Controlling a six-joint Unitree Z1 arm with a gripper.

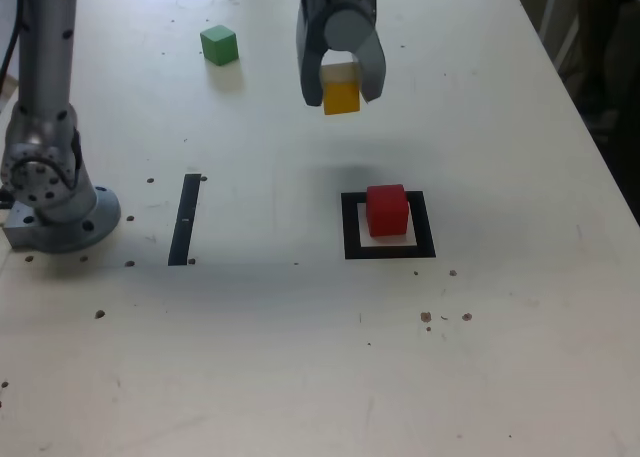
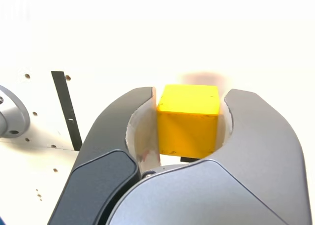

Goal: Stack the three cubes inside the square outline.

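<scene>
Currently, by item:
Yellow cube (image 1: 341, 97): clamped between the fingers of the gripper (image 1: 342, 87), held in the air clear of the table (image 1: 520, 357); the wrist view shows it (image 2: 188, 119) seated squarely between the two pads.
Red cube (image 1: 387, 210): sitting inside the square outline (image 1: 350, 227), on its pale centre.
Green cube (image 1: 219, 45): loose on the table, well apart from the outline, toward the exterior view's left.
Progress: one cube placed, one in transit, one untouched; two stacking steps seem left.
Arm pose: gripper points downward, behind the outline in the exterior view, not yet over the red cube; how high it hangs is hard to judge.
Black strip (image 1: 185, 219): beside the arm's base (image 1: 60, 217).
</scene>
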